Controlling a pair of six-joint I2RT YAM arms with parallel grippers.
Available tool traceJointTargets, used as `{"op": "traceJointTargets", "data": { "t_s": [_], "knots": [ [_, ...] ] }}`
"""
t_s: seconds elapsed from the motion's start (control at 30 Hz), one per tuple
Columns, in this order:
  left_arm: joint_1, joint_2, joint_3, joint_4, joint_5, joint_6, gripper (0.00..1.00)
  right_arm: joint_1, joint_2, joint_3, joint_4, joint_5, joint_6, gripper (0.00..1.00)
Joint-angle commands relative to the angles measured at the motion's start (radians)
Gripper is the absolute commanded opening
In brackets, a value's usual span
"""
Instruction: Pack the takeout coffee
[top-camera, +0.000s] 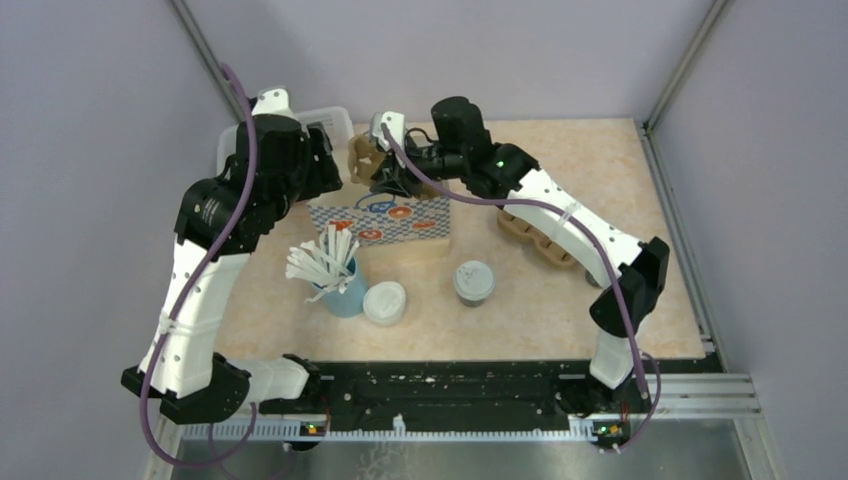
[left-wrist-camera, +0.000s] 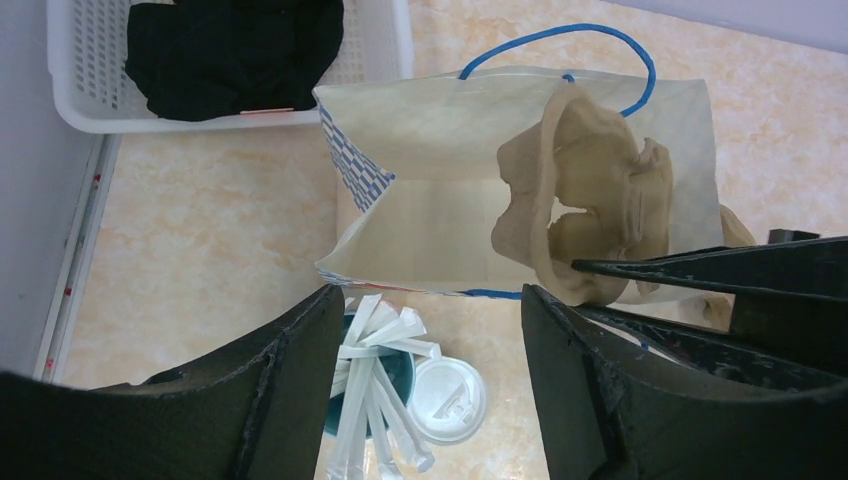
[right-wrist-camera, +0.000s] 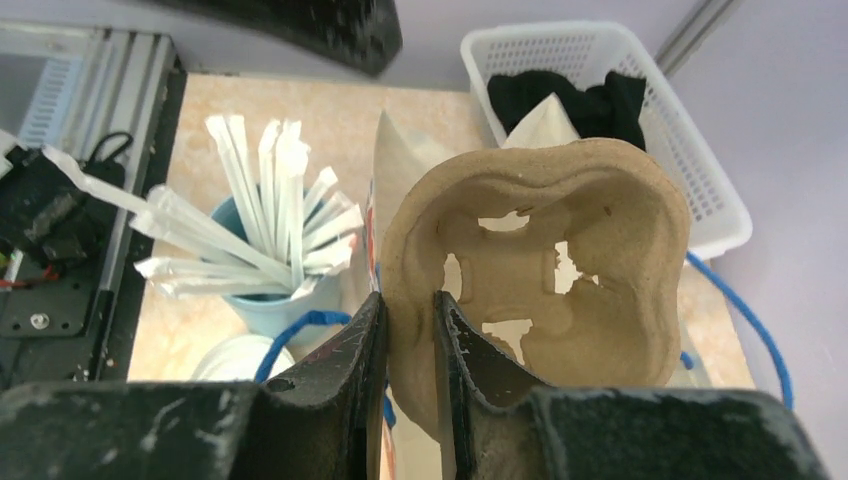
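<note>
Two tools, one tabletop (top-camera: 610, 150). Left tool (left-wrist-camera: 432, 292): released, spread wide above paper bag (top-camera: 400, 225). Right tool (right-wrist-camera: 408, 300): clenched on rim of pulp cup carrier (right-wrist-camera: 620, 240), on edge over bag mouth. Takeout coffee (top-camera: 473, 283): lidded, upright on tabletop, near bag, to its right.

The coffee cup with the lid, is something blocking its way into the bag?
Yes. The cardboard cup carrier, pinched by the right gripper, sits in the open mouth of the paper bag. Nothing visible stands between the takeout coffee and the bag's side.
</note>
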Motion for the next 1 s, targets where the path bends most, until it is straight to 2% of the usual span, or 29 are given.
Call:
{"op": "traceJointTargets", "data": {
  "t_s": [0.0,0.5,0.6,0.67,0.8,0.97],
  "knots": [
    [0.003,-0.014,0.042,0.005,0.004,0.001,0.72,0.005,0.026,0.064,-0.145,0.069,-0.107,0.0],
    [0.002,-0.024,0.048,0.013,0.003,0.03,0.73,0.041,0.158,0.206,-0.225,0.197,-0.109,0.0],
    [0.002,-0.024,0.042,0.016,0.01,0.035,0.73,0.05,0.212,0.344,-0.279,0.226,-0.015,0.28],
    [0.003,-0.023,0.038,0.014,0.021,0.036,0.75,0.049,0.232,0.48,-0.332,0.26,0.105,0.53],
    [0.003,-0.031,0.014,0.031,0.042,0.038,0.78,0.047,0.134,0.426,-0.32,0.344,0.268,0.76],
    [0.003,-0.031,-0.005,0.053,0.075,0.041,0.78,0.029,0.014,0.351,-0.339,0.468,0.356,0.88]
  ]
}}
